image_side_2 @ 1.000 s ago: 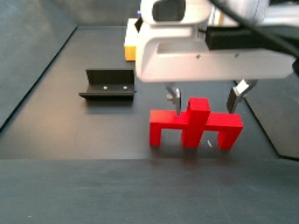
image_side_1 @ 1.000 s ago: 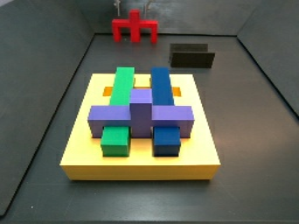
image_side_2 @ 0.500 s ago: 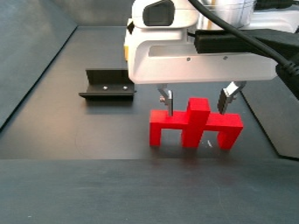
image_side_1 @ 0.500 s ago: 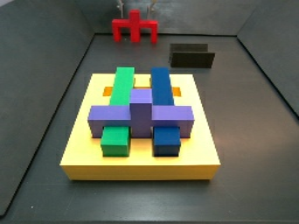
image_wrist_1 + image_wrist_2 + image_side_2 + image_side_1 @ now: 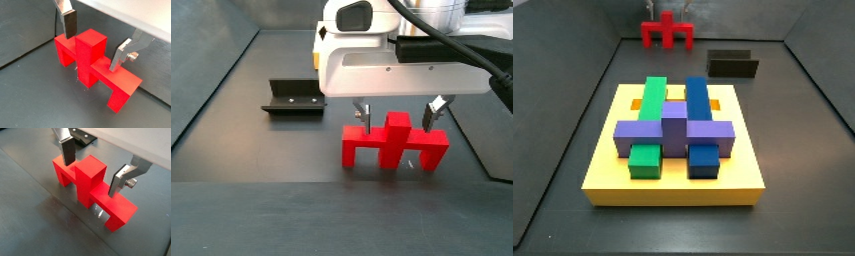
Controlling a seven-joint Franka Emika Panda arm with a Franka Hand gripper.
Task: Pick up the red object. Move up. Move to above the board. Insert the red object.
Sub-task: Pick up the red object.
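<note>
End effector [image 5: 398, 113] straddles upright red object [image 5: 393, 147].

We see even, fairly bright light. The floor [image 5: 40, 223] just beside the red object [image 5: 90, 188] carries a pale sheen, and a soft shadow lies at that object's feet. The end effector [image 5: 93, 42] fingers look sharp; side views are coarser.

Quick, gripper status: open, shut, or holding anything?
Gripper: open, holding nothing; its fingers stand apart on either side of the central post of the red object, which sits on the floor.
</note>
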